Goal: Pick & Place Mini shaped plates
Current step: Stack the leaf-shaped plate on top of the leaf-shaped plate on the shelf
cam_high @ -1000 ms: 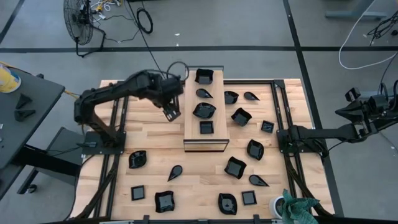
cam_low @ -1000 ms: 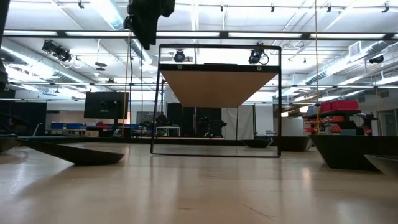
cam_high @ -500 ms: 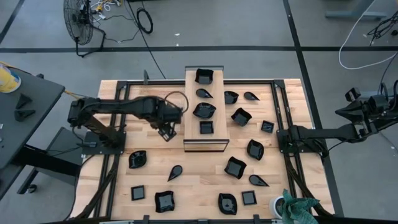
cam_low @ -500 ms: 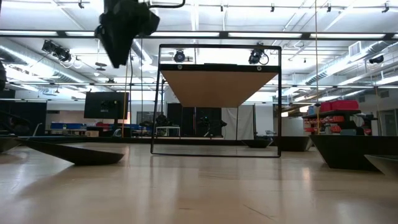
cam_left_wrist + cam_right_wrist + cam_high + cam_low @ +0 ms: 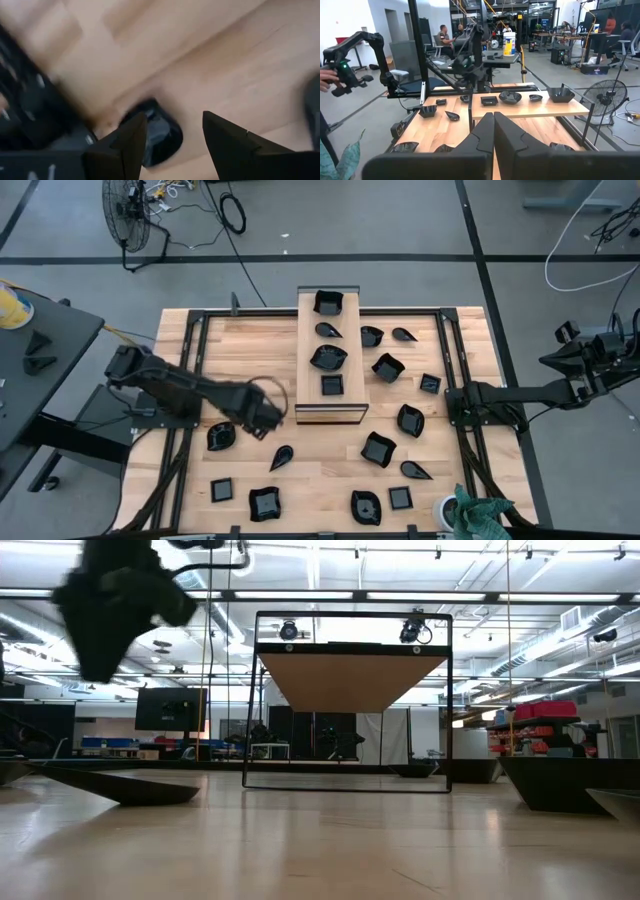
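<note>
Two dark robot arms work at a pale wooden table point(image 5: 250, 350) scattered with small glossy black plates, seen from above. On the left, the left arm reaches low across the table from its base, and the left gripper point(image 5: 262, 418) hangs above the wood near the front left corner of a long raised wooden board point(image 5: 345, 365). Its fingers point(image 5: 125, 145) are spread apart and hold nothing. Just beside it on its left lies a wavy-edged plate point(image 5: 221, 436), which the wrist camera shows as a dark dish point(image 5: 157, 132) on the table beyond the fingertips. A teardrop plate point(image 5: 282, 457) lies a little in front of the gripper, and two square plates point(image 5: 222, 491) point(image 5: 265, 503) sit near the front edge.

In the middle, the board carries four plates in a row: a deep square one point(image 5: 328, 302) at the far end, a leaf shape point(image 5: 327, 330), a wider wavy one point(image 5: 328, 357) and a small square one point(image 5: 332, 385) at the near end.

To the right of the board, about ten more plates lie well apart on the table, among them a square one point(image 5: 388, 367) and another square one point(image 5: 378, 449). At the far right, the right arm waits stretched out beyond the table edge; the right gripper point(image 5: 493, 131) has its fingers pressed together, empty
</note>
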Robot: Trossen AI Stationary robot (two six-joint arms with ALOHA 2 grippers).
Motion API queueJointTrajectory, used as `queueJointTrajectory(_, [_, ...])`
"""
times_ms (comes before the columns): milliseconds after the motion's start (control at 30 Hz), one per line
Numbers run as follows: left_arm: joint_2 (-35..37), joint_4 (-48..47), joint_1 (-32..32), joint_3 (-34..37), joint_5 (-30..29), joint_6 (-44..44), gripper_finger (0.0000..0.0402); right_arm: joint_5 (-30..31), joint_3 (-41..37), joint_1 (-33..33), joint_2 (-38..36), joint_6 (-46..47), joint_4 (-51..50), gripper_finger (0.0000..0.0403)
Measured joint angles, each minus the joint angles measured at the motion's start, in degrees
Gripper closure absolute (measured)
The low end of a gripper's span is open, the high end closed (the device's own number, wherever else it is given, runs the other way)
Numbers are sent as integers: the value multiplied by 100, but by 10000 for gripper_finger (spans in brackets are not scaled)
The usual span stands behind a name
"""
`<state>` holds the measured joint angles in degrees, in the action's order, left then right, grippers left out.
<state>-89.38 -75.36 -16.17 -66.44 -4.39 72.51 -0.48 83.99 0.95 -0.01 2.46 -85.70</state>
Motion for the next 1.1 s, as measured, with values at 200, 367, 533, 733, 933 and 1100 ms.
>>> queueJointTrajectory(200, [-2,518,-566,717,369,1256,204,0,0,0,0,0,0,392])
queueJointTrajectory(367, [-13,1099,-857,1022,521,1739,204,0,2,0,0,0,0,392])
queueJointTrajectory(533, [-25,1321,-1077,1300,462,2152,204,0,1,0,0,0,0,392])
queueJointTrajectory(733, [-42,1703,-1248,1552,421,2415,204,-1,2,0,0,0,-1,392])
queueJointTrajectory(933, [-311,1876,-1372,1550,294,2438,204,1,2,0,0,0,1,392])
queueJointTrajectory(1100, [-521,1927,-1372,1552,307,2438,204,1,1,0,0,0,-1,392])
